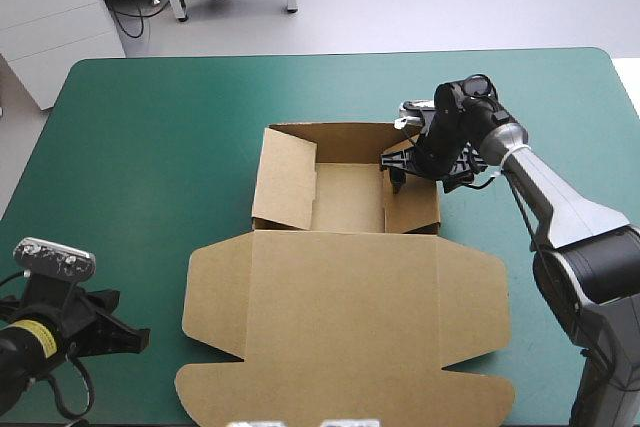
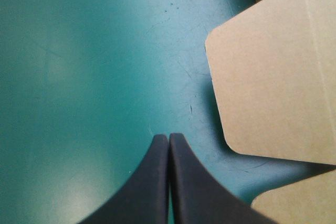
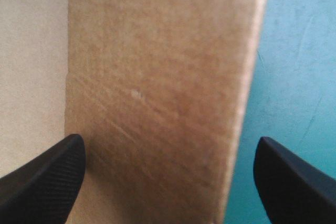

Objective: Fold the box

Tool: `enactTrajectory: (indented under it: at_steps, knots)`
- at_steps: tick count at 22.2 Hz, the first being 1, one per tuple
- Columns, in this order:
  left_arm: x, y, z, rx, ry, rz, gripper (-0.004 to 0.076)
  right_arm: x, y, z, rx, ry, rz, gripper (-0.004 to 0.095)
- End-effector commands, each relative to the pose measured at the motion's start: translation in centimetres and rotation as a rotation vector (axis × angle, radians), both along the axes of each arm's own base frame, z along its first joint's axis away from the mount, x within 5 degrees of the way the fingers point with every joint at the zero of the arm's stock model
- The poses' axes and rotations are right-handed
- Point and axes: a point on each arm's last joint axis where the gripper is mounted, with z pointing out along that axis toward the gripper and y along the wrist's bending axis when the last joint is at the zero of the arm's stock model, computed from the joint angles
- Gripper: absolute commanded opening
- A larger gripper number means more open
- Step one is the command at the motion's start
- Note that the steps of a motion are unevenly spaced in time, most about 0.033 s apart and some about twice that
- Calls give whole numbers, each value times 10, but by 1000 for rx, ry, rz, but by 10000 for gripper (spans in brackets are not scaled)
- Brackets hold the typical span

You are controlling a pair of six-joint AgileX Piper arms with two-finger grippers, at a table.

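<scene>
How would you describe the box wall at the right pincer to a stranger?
On the teal-green table lies a brown box, lid flat at the near side. Its tray's right wall alone stands between the open fingers of the right pincer.

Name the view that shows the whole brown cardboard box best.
The high view: the brown cardboard box shows whole, tray walls raised, lid flat. The left wrist view catches only rounded lid flaps beside the shut black left end effector; the right wrist view, one wall inside the open right end effector.
</scene>
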Motion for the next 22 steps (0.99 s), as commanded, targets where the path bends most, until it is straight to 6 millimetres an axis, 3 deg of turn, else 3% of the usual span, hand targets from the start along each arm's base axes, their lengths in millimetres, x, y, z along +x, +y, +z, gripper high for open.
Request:
enactTrajectory:
  at_steps: [1, 3, 5, 7, 8, 9, 12, 14, 18, 22]
  knots:
    - [-6, 3, 1, -44, -106, -12, -32, -6, -3, 24, 31, -48, 4, 802]
    - [-13, 7, -2, -57, -132, -14, -32, -6, -3, 23, 23, -39, 10, 793]
    - [-18, 10, -2, -69, -154, -14, -32, -8, -4, 23, 16, -20, 12, 689]
    - [-22, 12, -1, -77, -170, -14, -32, -8, -3, 23, 22, -17, 12, 391]
    - [-22, 12, -1, -78, -171, -14, -32, -9, -2, 23, 38, -12, 17, 153]
    - [-22, 12, -1, -78, -171, -14, -32, -9, -2, 23, 42, -11, 21, 23]
    - [-22, 12, -1, -78, -171, -14, -32, -11, -3, 28, 35, -30, 39, -23]
    - [-22, 12, -1, -78, -171, -14, -32, -10, -16, 42, 39, -75, 30, -23]
    - [-22, 12, -1, -78, -171, -14, -32, -12, -57, 86, 45, -214, 5, -23]
    - [-22, 12, -1, -72, -176, -11, -32, -19, -117, 122, 22, -330, -108, -23]
